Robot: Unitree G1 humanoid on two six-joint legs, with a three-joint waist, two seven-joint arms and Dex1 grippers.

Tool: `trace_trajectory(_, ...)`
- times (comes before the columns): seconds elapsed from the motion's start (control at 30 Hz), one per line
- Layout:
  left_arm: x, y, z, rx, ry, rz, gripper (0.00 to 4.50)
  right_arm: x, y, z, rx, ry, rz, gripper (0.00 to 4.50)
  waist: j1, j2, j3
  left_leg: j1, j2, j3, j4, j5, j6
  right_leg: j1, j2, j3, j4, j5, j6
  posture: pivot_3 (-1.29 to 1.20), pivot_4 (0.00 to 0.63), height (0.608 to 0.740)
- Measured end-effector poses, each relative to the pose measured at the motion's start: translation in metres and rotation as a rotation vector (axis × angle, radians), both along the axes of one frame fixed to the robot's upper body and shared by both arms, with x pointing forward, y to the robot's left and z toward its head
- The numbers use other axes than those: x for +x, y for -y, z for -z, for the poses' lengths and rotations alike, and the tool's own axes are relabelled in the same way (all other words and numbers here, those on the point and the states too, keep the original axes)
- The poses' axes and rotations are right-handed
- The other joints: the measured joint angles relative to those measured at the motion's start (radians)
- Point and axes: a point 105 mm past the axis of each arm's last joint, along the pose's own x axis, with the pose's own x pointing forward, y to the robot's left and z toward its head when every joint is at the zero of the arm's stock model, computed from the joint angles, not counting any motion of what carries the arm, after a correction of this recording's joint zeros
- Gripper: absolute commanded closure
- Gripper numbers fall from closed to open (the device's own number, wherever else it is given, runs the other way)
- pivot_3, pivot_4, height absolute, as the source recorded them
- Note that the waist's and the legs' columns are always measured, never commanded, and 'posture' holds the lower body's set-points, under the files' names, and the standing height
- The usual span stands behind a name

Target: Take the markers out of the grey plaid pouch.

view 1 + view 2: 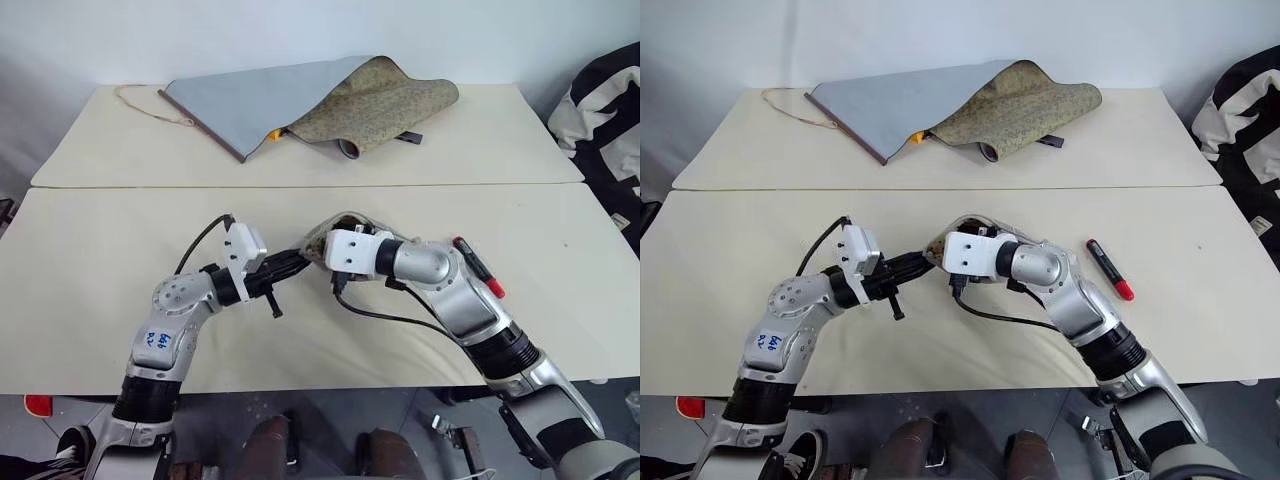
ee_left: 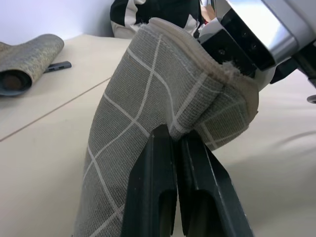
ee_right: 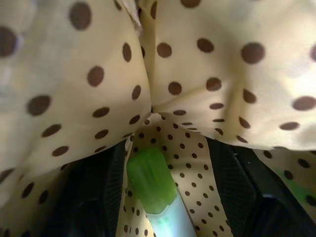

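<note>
From my head camera I see my left gripper (image 1: pixel 296 264) reaching level toward the middle of the near surface (image 1: pixel 90 270), its two black fingers pressed together on an edge of the grey plaid pouch (image 1: pixel 322 240), which is held up off the surface between my two arms. My right gripper (image 1: pixel 318 250) comes in from the other side and its tip is buried in the pouch's mouth, so from here I cannot tell how its fingers stand. A red marker (image 1: pixel 1108 268) with a black end lies on the surface just beside my right forearm — already outside the pouch. On the far surface rests a large folded cloth (image 1: pixel 300 100), grey-blue on one face and olive patterned on the other. My left wrist view shows my fingers (image 2: pixel 153 187) shut tight on a fold of the grey fabric with its white grid lines, the pouch's pale rim curling over toward my right gripper's body. My right wrist view looks inside the pouch at a cream lining with brown dots (image 3: pixel 197 64); a pale green marker (image 3: pixel 153 187) lies between my dark fingers (image 3: pixel 94 192), which stand apart on either side of it — not closed on it.
</note>
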Motion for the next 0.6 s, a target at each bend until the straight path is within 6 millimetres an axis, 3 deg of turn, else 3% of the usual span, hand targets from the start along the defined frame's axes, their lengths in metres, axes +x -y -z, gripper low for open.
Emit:
trace_trajectory(0.07, -0.001, 0.000, 0.001, 0.001, -0.006, 0.003, 4.50, 0.002, -0.001, 0.005, -0.013, 0.003, -0.006, 1.83, -0.001, 0.000, 0.000, 0.000, 0.000, 0.000, 0.000, 0.000, 0.000, 0.000, 0.000, 0.000, 0.001, 0.000, 0.000, 0.00, 0.150, 0.740)
trace_trajectory(0.17, -0.001, 0.000, 0.005, 0.002, -0.019, 0.003, 4.50, 0.003, -0.006, 0.011, 0.005, -0.019, -0.016, 2.45, -0.002, 0.000, 0.000, 0.000, 0.000, 0.000, 0.000, 0.000, 0.000, 0.000, 0.000, 0.001, 0.001, 0.000, 0.000, 0.00, 0.150, 0.740)
trace_trajectory(0.37, -0.002, 0.000, 0.001, 0.002, -0.005, 0.002, 4.50, 0.001, -0.010, 0.013, 0.033, -0.033, -0.036, 4.49, -0.002, 0.000, 0.000, 0.000, 0.000, 0.000, 0.000, 0.000, 0.000, 0.000, 0.000, 0.001, 0.001, 0.000, 0.000, 0.00, 0.150, 0.740)
trace_trajectory(0.5, -0.003, -0.001, 0.000, 0.008, 0.012, -0.003, 4.50, -0.008, -0.005, 0.012, 0.044, -0.053, -0.067, 4.49, 0.001, 0.000, 0.000, 0.000, 0.000, 0.000, 0.000, 0.000, 0.000, 0.000, 0.000, 0.001, 0.001, 0.000, 0.000, 0.00, 0.150, 0.740)
trace_trajectory(0.6, -0.003, -0.007, 0.002, 0.012, 0.029, -0.026, 4.50, -0.022, 0.010, 0.000, 0.036, -0.051, -0.112, 4.49, 0.002, 0.000, 0.000, 0.000, 0.000, 0.000, 0.000, 0.000, 0.000, 0.000, 0.000, 0.001, 0.001, 0.000, 0.000, 0.00, 0.150, 0.740)
